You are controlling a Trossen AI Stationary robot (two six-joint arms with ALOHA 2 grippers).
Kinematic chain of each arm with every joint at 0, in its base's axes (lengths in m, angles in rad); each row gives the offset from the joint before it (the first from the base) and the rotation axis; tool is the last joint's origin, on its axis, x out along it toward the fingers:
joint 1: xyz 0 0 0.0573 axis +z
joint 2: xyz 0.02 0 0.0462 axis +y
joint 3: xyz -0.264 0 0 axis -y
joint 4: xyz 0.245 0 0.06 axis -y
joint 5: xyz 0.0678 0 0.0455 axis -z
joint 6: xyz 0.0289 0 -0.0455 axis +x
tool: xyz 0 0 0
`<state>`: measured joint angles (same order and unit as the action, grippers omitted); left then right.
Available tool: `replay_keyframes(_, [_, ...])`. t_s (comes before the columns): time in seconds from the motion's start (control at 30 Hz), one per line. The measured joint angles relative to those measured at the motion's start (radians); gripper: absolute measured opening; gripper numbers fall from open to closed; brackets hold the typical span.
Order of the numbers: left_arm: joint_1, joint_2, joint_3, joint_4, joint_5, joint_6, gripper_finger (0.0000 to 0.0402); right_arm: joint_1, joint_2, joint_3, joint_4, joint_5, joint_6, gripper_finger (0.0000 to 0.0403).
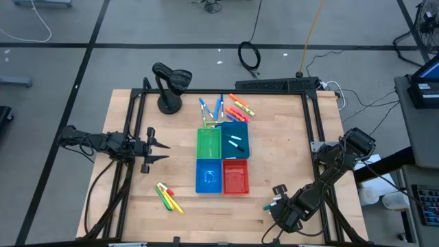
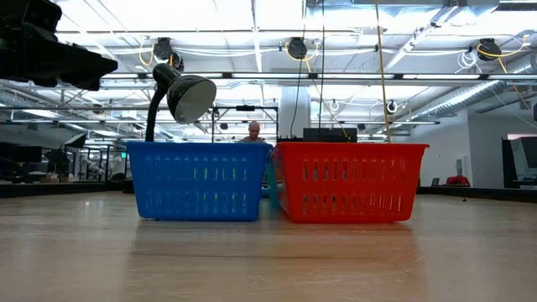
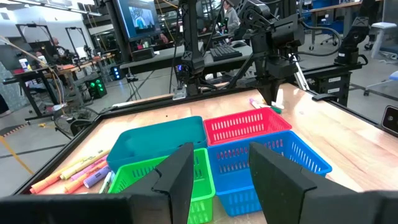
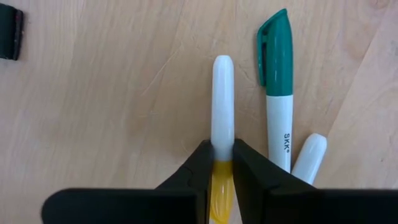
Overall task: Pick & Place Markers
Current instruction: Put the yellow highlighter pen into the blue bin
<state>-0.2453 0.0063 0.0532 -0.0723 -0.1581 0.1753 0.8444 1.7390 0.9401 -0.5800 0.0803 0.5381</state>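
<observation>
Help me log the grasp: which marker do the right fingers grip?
The white marker with the yellow cap, clamped by the right gripper; the green-capped marker lies free alongside.

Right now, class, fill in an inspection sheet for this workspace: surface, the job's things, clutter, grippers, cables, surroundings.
Surface: wooden table, bare in places.
Job's things: markers behind the bins; yellow-and-green markers near the front left; a yellow-capped white marker beside a green-capped marker.
Clutter: four bins in a square: green bin, teal bin, blue bin, red bin; desk lamp.
Grippers: left gripper open, empty, at the left side; right gripper shut on the yellow-capped white marker at the front right.
Cables: coiled cable on the floor.
Surroundings: person behind the table.
</observation>
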Motion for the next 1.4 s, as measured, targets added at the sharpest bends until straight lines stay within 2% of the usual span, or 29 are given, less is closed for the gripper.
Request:
replay_keyframes(0.83, [0.000,0.000,0.000,0.000,0.000,0.000,0.0159,-0.004,-0.030,0.000,0.022,0.005,-0.004,0.0034])
replay_keyframes(0.97, [0.000,0.000,0.000,0.000,0.000,0.000,0.0159,-0.006,-0.080,-0.006,0.069,0.007,-0.033,0.0035])
replay_keyframes(1.1, [0.000,0.000,0.000,0.000,0.000,0.000,0.0159,-0.011,-0.129,-0.004,0.182,0.074,-0.125,0.0030])
replay_keyframes(1.2, [0.000,0.000,0.000,0.000,0.000,0.000,0.0159,-0.022,-0.140,-0.004,0.251,0.080,-0.189,0.0033])
replay_keyframes(1.4, [0.000,0.000,0.000,-0.001,0.000,0.000,0.0159,-0.096,-0.146,-0.003,0.367,0.081,-0.285,0.0035])
